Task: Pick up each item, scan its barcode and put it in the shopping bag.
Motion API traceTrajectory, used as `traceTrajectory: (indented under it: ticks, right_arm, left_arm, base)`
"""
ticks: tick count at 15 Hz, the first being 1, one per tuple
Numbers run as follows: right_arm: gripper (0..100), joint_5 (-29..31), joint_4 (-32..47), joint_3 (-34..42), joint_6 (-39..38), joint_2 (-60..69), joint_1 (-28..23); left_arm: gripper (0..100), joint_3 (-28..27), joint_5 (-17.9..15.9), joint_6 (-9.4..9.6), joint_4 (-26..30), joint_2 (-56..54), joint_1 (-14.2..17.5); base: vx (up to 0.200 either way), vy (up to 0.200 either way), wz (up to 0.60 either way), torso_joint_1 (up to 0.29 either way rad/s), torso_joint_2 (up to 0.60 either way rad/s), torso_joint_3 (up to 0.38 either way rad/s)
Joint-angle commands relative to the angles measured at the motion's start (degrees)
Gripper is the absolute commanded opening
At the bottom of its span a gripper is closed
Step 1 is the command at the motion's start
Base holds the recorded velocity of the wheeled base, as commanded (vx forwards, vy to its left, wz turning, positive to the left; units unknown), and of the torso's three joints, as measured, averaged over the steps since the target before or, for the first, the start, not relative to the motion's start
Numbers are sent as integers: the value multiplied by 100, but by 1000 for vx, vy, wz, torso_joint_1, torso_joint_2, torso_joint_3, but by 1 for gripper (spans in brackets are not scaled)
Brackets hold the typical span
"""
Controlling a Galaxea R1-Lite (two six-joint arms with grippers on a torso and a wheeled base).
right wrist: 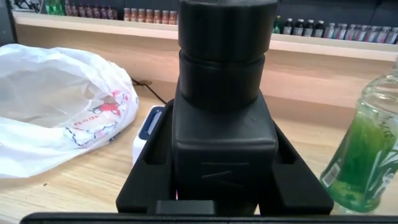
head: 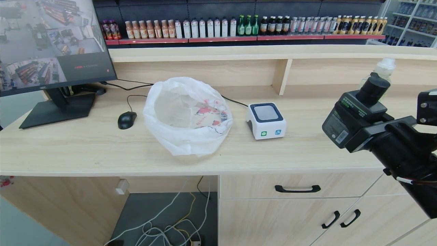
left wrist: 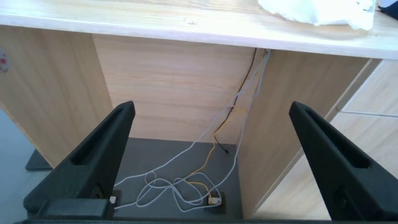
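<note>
1. So, the right end effector (head: 362, 127) is clamped on a black bottle (head: 355, 112) with a black cap. It holds the bottle up over the right end of the bench (head: 85, 150). In the right wrist view the jaws of the right end effector (right wrist: 224, 182) hug both sides of the bottle's square body (right wrist: 224, 124).
2. The bottle is tilted, with the cap pointing up and away and a barcode label facing the front-left. It's off to the right of the scanner (head: 266, 120), not touching it.
3. The scanner is a little white box with a dark-framed window on top. It sits on the bench just right of the shopping bag (head: 187, 116).
4. The bag is white plastic with red print, mouth open and slumped on the bench. Can't tell if anything's inside.
5. A green bottle (right wrist: 367, 149) with a white cap stands on the bench just behind the held one.
6. The left end effector (left wrist: 211, 163) hangs below the bench edge with its jaws wide apart, holding nothing. It faces the alcove where loose cables (left wrist: 186, 186) lie on the floor.
7. Other stuff: a mouse (head: 126, 120) left of the bag, a monitor (head: 51, 41) at the far left, and a shelf (head: 239, 38) of drinks at the back.
</note>
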State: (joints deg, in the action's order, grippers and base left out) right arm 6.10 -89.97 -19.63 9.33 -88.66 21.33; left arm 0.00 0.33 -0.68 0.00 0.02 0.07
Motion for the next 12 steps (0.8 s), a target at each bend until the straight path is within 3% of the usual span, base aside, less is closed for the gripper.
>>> traceTrajectory:
  ticks: [1,4,7,12]
  right_arm:
    - [0,-3,-3,-6,-19,-11,-94]
    - [0,-56,-3,-173,-27,-46,-358]
    - [0,-706,-3,-428,157,-380,-376]
    - [0,-1339,-3,-1843,878,-1531,-358]
  left_arm:
    - [100,0,2,-2,0,-2,1]
    - [100,0,2,-2,0,-2,1]
    - [100,0,2,-2,0,-2,1]
    - [100,0,2,-2,0,-2,1]
  base:
    - [0,0,0,0,0,0]
    - [0,0,0,0,0,0]
    - [0,0,0,0,0,0]
    - [0,0,0,0,0,0]
